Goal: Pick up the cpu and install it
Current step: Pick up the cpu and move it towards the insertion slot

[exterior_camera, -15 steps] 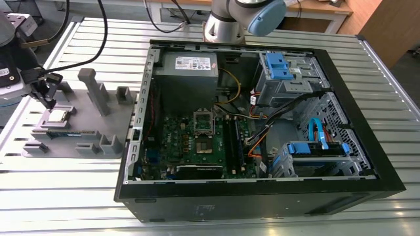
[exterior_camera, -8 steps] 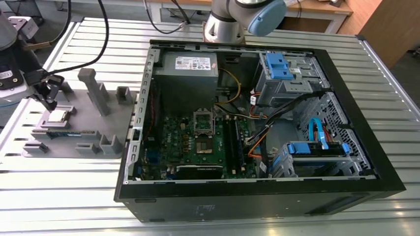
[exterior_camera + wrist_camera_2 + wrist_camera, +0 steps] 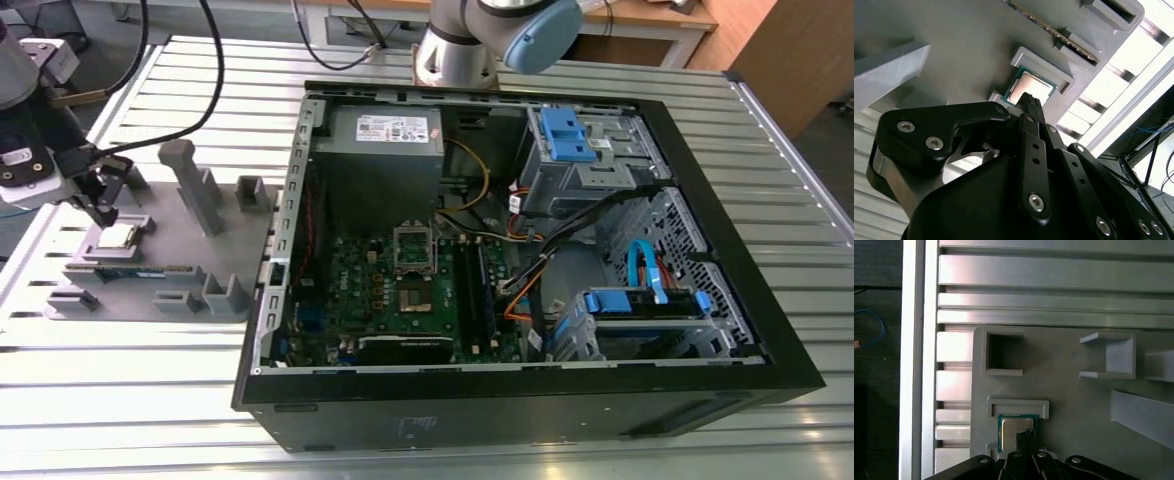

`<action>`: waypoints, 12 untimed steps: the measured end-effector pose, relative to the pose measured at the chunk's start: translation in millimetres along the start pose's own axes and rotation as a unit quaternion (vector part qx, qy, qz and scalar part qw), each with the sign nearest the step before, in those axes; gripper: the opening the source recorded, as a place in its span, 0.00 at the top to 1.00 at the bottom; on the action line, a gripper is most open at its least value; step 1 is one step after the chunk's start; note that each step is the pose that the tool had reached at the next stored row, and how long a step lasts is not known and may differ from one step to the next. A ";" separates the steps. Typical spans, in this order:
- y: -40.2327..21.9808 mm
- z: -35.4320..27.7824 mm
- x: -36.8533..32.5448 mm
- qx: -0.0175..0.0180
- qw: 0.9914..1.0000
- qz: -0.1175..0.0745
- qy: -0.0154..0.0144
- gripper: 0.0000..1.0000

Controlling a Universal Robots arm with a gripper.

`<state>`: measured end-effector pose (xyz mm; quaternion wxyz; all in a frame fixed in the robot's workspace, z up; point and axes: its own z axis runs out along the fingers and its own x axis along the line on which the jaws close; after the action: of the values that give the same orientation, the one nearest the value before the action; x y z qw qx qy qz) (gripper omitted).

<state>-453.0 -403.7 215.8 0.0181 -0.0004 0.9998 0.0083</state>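
The exterior view looks down obliquely from well back over the open black computer case [image 3: 534, 400] and the grey plastic parts tray [image 3: 174, 250]. Both wrist views sit close above that tray, the first facing straight down, the second slanting past the black gripper [image 3: 1029, 101]; all share the silver-topped square cpu [image 3: 118, 236].

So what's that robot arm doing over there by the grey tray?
The robot arm's gripper is right over the cpu, a little silvery square chip sitting in its pocket on the grey tray. The chip hasn't been lifted yet. The open computer case sits beside the tray, on the exterior view's right, on the metal table.
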 end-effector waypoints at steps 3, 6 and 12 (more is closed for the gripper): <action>-0.1 2.0 0.1 0.000 1.000 -0.003 0.000 0.89; -0.3 3.8 0.5 0.000 1.000 -0.005 0.000 0.89; -0.2 4.6 0.8 0.000 1.000 -0.005 0.000 0.89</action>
<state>-453.6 -403.9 211.2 0.0181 -0.0057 0.9998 0.0084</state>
